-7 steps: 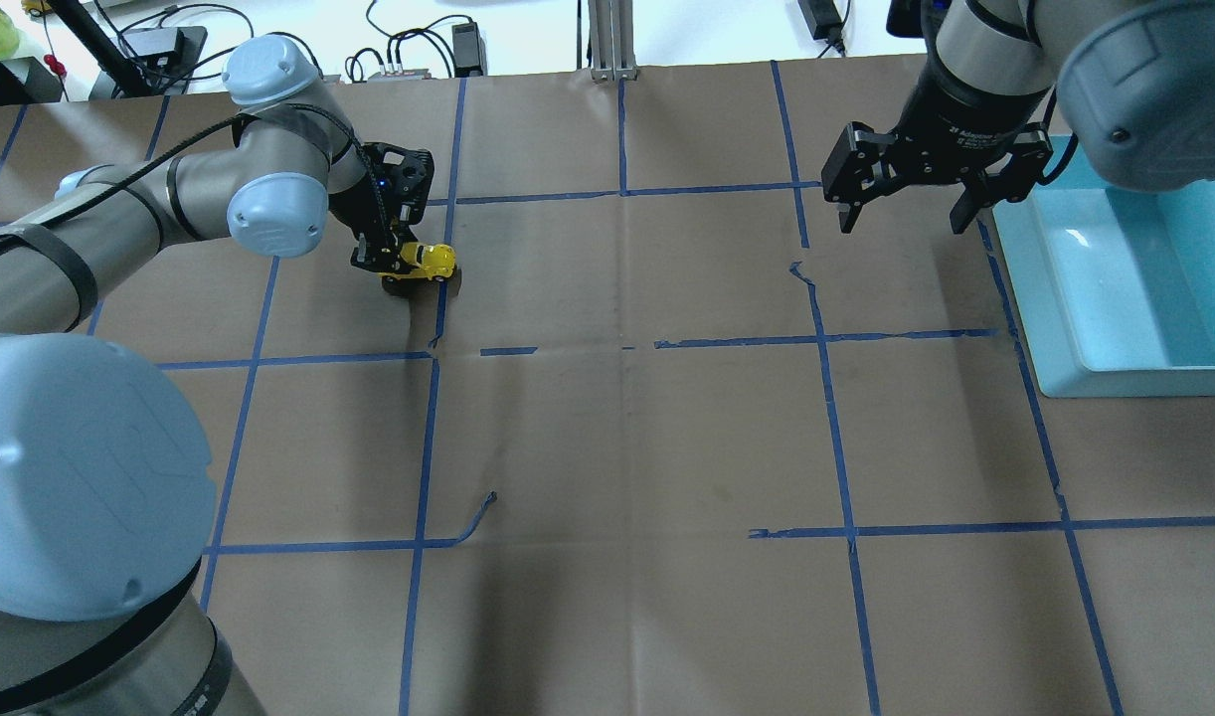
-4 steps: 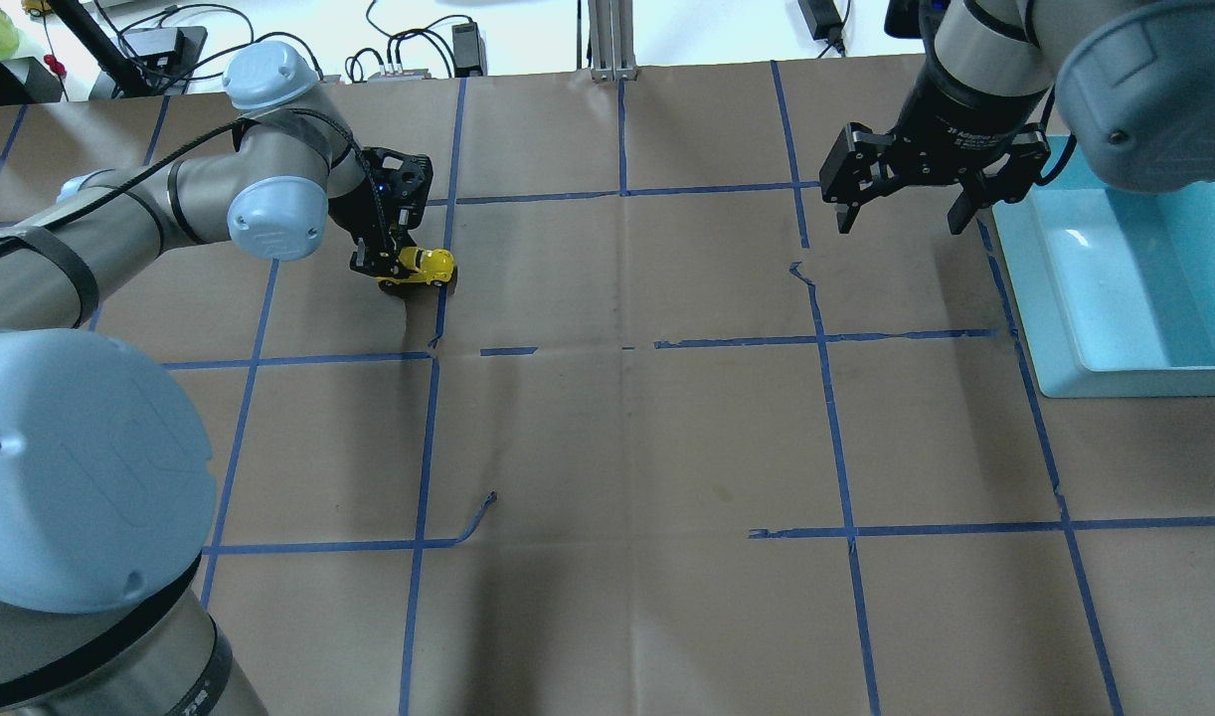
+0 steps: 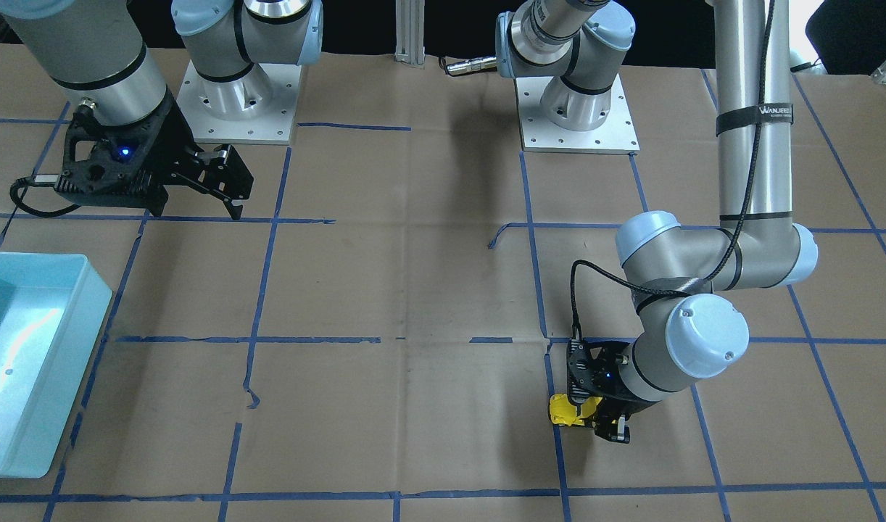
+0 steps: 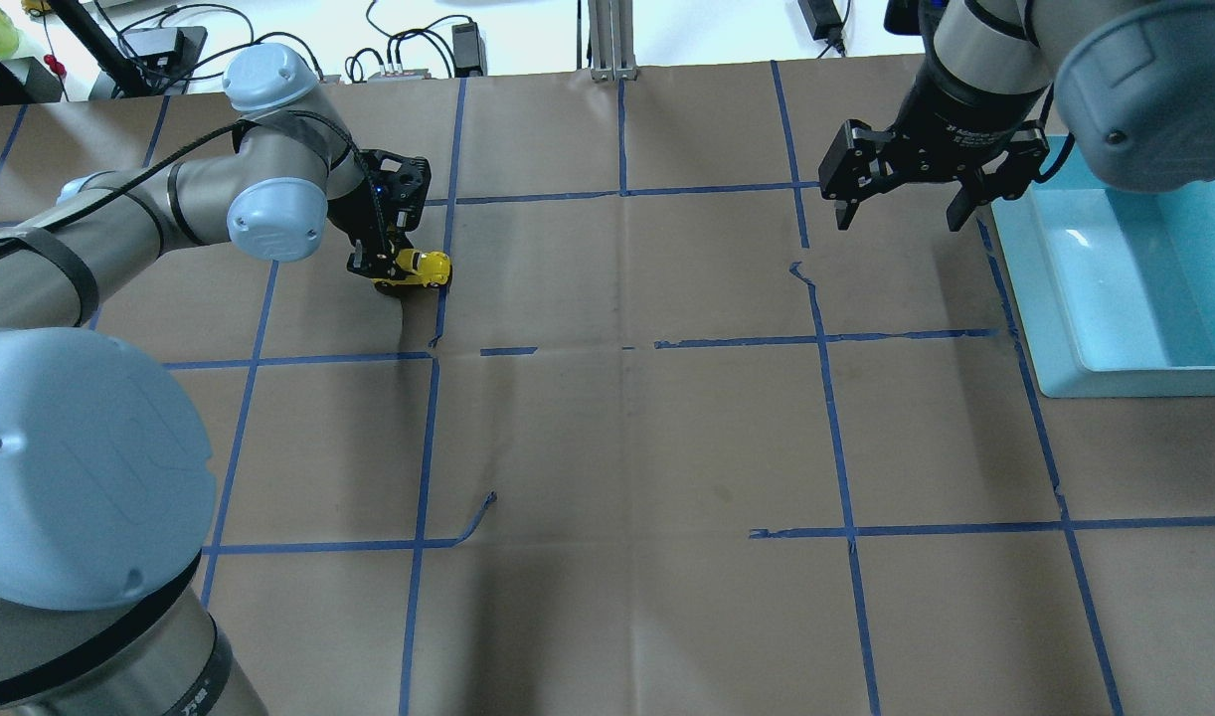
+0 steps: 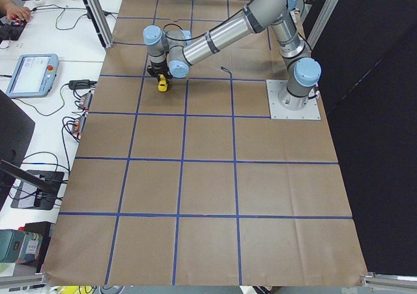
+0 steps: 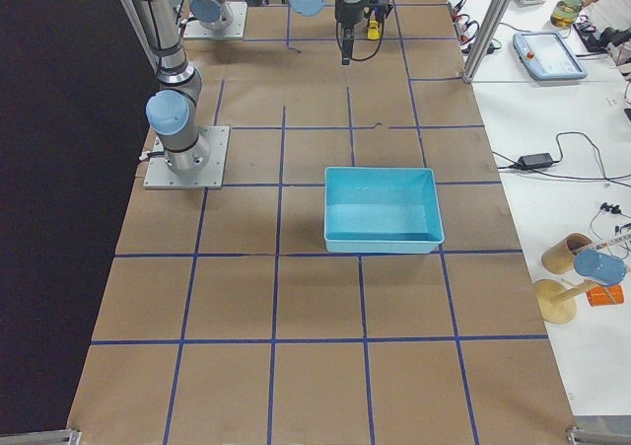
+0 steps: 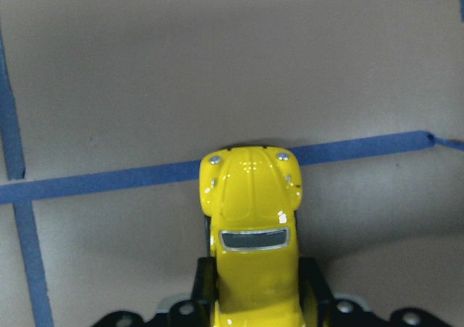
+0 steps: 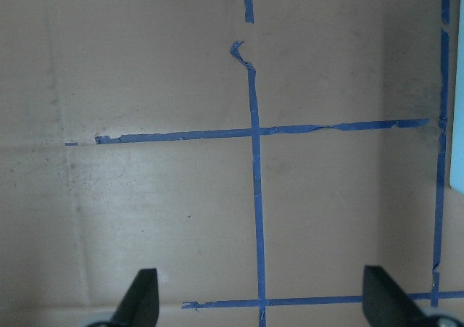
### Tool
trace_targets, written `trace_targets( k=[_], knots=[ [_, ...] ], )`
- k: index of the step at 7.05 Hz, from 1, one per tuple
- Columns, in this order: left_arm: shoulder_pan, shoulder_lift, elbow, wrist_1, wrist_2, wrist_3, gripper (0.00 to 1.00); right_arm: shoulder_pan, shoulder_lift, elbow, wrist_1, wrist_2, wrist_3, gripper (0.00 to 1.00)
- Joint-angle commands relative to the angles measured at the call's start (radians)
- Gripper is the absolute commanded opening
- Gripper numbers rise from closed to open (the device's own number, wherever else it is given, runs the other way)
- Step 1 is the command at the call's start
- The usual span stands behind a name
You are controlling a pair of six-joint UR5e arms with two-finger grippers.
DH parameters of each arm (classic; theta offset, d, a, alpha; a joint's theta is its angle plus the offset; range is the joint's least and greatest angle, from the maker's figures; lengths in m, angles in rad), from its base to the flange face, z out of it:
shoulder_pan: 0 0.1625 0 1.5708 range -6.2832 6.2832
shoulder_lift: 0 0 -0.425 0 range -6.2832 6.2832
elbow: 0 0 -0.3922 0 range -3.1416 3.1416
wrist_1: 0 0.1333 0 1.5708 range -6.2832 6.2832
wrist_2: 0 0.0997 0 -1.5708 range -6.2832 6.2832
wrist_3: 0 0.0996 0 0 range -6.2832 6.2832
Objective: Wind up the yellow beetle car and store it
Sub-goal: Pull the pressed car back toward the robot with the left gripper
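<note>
Left wrist-mounted view: the left tool [image 7: 255, 292] grips the car [image 7: 250, 200] by its rear, on the surface [image 7: 109, 66] toward the far left corner. Best drag it straight back, wheels pressed flat. The right tool [image 4: 899, 221] hangs open near the right edge.

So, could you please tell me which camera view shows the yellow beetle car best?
The left wrist-mounted view: the yellow beetle car fills the centre, sharp, its rear between the jaws of the left gripper. Overhead and front-facing show it small, partly hidden by that gripper; side views, a yellow speck; right wrist, nothing.
</note>
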Motion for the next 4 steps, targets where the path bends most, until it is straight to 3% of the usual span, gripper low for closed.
trace_targets(
  k=[1,4],
  knots=[
    [0.006,-0.001,0.0,0.0,0.003,0.002,0.0,0.0,0.011,0.001,-0.005,0.008,-0.002,1.0],
    [0.043,-0.004,-0.002,0.0,0.001,0.012,0.0,0.0,0.025,-0.009,-0.004,0.005,-0.002,1.0]
  ],
)
